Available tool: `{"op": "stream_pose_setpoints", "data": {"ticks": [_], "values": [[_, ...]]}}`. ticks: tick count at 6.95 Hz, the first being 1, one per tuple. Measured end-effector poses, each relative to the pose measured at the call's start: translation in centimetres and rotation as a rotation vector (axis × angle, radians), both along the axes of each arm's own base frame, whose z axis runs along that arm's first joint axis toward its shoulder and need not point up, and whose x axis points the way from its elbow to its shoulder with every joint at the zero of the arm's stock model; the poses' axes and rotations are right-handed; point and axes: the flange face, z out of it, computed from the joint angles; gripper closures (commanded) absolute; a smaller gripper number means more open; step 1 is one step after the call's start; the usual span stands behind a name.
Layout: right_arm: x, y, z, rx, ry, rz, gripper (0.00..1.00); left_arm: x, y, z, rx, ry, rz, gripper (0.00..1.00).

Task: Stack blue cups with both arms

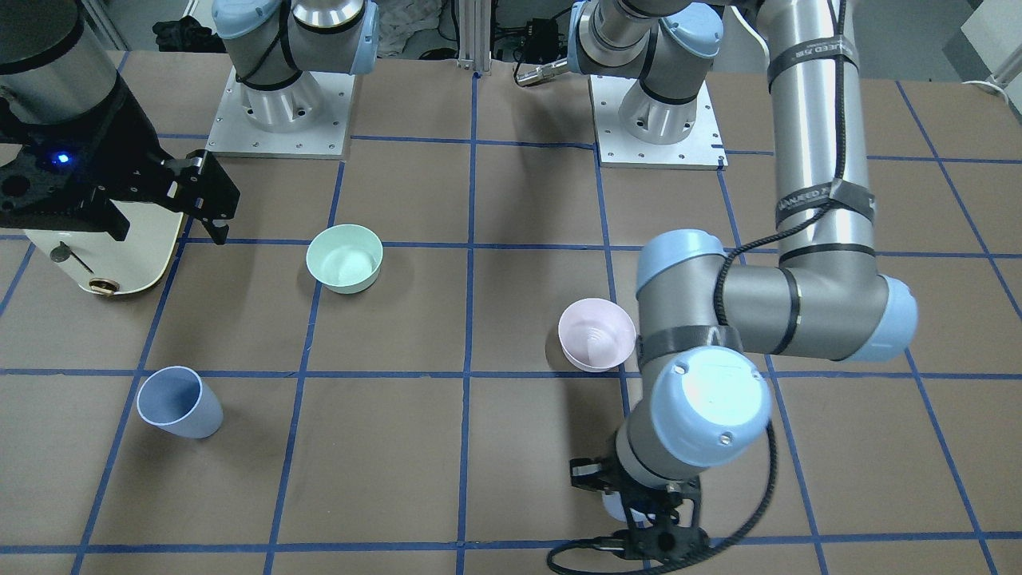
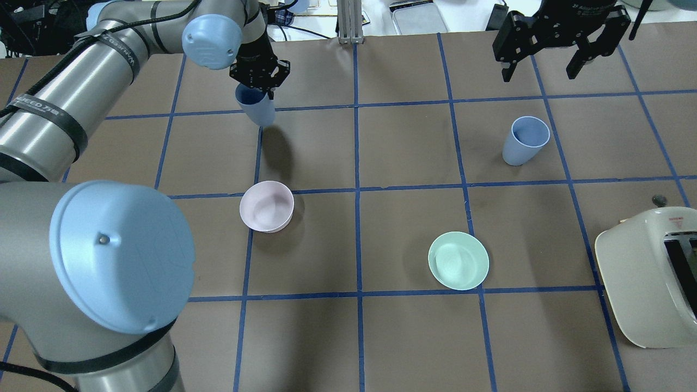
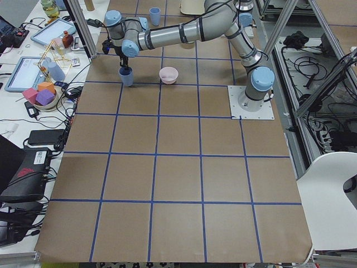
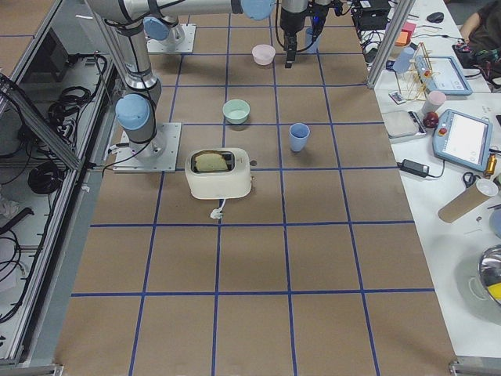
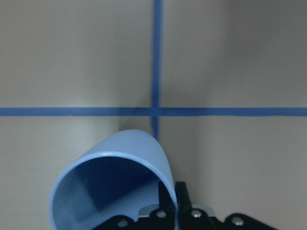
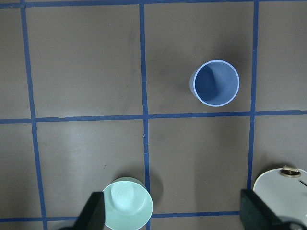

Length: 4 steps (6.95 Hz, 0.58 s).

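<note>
1. The left fingers (image 5: 182,195) are seen clenched on the rim wall of the first blue cup (image 2: 256,108). One finger is placed inside the mouth and the other outside it.
2. The first blue cup is held mouth up and slightly tilted, at a crossing of blue tape lines on the side of the worktop (image 2: 408,337) far from the robot's base. Whether its base is touching the worktop cannot be told.
3. The right fingers (image 6: 91,215) are spread wide apart, fully released. Nothing is held or touched by them, and they are raised above the worktop.
4. The second blue cup (image 2: 525,140) is stood upright on the worktop on the robot's right side, with its mouth open upward. In the right wrist view it is seen ahead of the spread fingers, not between them. It is set well apart from the first blue cup.
5. A pale pink bowl (image 2: 267,207) is placed on the left side, nearer the robot than the first blue cup.
6. A mint-green bowl (image 2: 458,260) is placed on the right side, nearer the robot than the second blue cup.
7. A cream toaster (image 2: 648,277) is set on the worktop's right side.
</note>
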Motion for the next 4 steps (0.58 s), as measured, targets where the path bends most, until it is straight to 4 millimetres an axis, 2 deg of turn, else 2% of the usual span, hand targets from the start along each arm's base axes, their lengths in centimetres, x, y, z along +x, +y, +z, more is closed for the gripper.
{"op": "stream_pose_setpoints", "data": {"ticks": [2, 3, 4], "values": [[-0.1, 0.0, 0.0, -0.001, 0.001, 0.001, 0.0, -9.2, 3.0, -0.2, -0.006, 0.027, 0.078, 1.0], [-0.1, 0.0, 0.0, -0.001, 0.002, 0.001, 0.0, -13.0, 4.7, -0.1, -0.013, 0.029, 0.086, 1.0], [-0.2, 0.0, 0.1, -0.001, 0.003, 0.0, 0.0, -15.8, 6.1, -0.1, -0.017, 0.028, 0.076, 1.0]]}}
